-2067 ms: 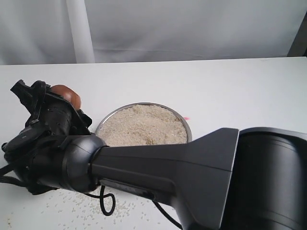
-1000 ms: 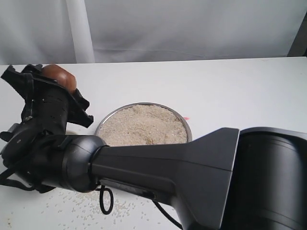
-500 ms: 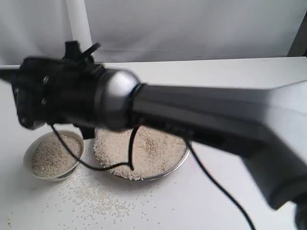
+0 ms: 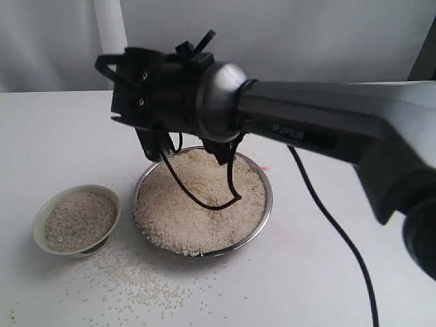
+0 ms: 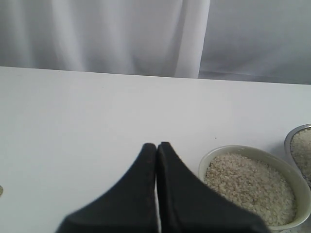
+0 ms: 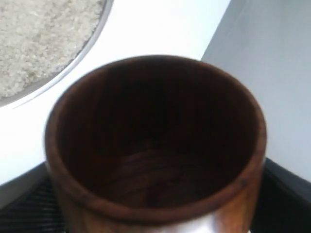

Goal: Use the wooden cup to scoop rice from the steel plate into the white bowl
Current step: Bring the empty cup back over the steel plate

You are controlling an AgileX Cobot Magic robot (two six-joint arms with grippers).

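Note:
The steel plate sits mid-table, heaped with rice. Left of it stands the white bowl, holding rice nearly to its rim. The right arm's wrist hangs over the plate's far left part and hides the wooden cup in the exterior view. In the right wrist view my right gripper is shut on the wooden cup, whose dark inside is empty, with the plate's rim just beyond. My left gripper is shut on nothing, close beside the white bowl.
Loose grains lie scattered on the white table in front of the bowl and plate. A black cable loops down from the right arm over the rice. A small pink mark lies beside the plate. A white curtain backs the table.
The right arm has risen and swung right, from over the white bowl to above the steel plate. The bowl, hidden before, now shows filled with rice. The cup is now hidden behind the right wrist in the exterior view.

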